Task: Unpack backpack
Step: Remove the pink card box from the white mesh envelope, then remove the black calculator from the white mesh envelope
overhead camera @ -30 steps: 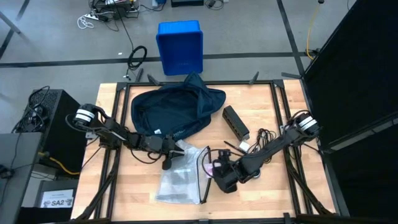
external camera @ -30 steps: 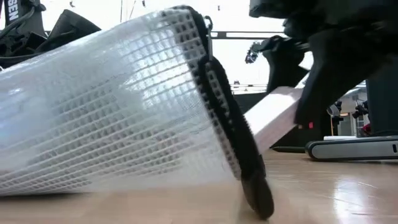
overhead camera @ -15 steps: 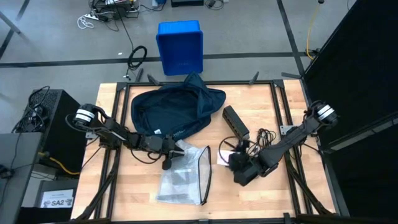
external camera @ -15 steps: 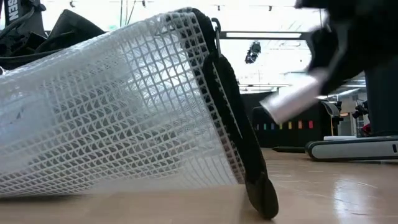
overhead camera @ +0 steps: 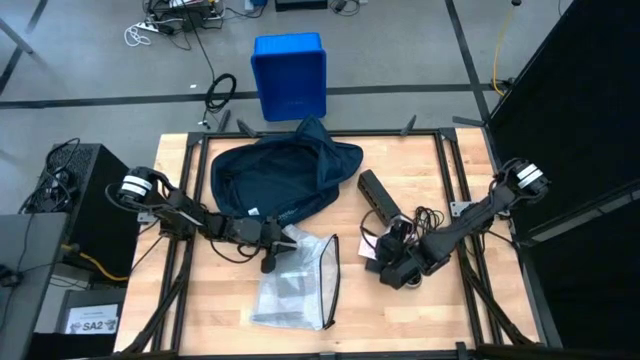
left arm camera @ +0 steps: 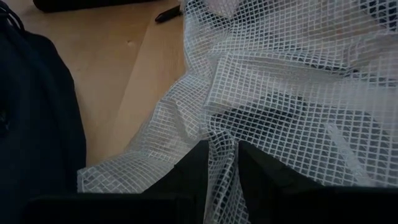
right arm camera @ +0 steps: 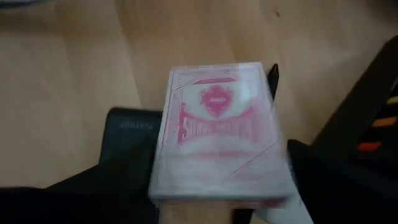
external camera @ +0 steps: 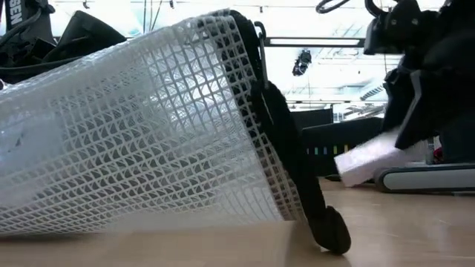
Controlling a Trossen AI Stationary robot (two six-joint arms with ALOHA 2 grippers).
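The backpack (overhead camera: 283, 179) is lying slumped on the far half of the desk (overhead camera: 420, 320), a little to the left of the middle, its dark navy fabric crumpled and its white label facing the near side. Just in front of it a clear mesh pouch (overhead camera: 295, 282) with a black zip edge is held up at its far corner, reaching toward the desk's near edge.

The left gripper (overhead camera: 282, 240) is sitting at the pouch's far corner, right beside the backpack's near rim. In the left wrist view its 2 dark fingers (left arm camera: 189, 171) are standing close together and pinching a fold of the mesh between them, so the claw is nearly closed on the pouch.

The right gripper (overhead camera: 393, 262) is working on the right half of the desk, near a black bar-shaped device (overhead camera: 379, 197) and a tangle of thin black cable (overhead camera: 425, 218). It is holding a pink-and-white box of playing cards (right arm camera: 219, 140). In the right wrist view the box is filling the space between the 2 fingers, which are spread wide around it. In the low view the same box (external camera: 369, 161) is showing pale and tilted, lifted off the wood beneath the dark arm.

Beyond the desk's far edge a bright blue plastic bin (overhead camera: 290, 75) is standing on the floor.
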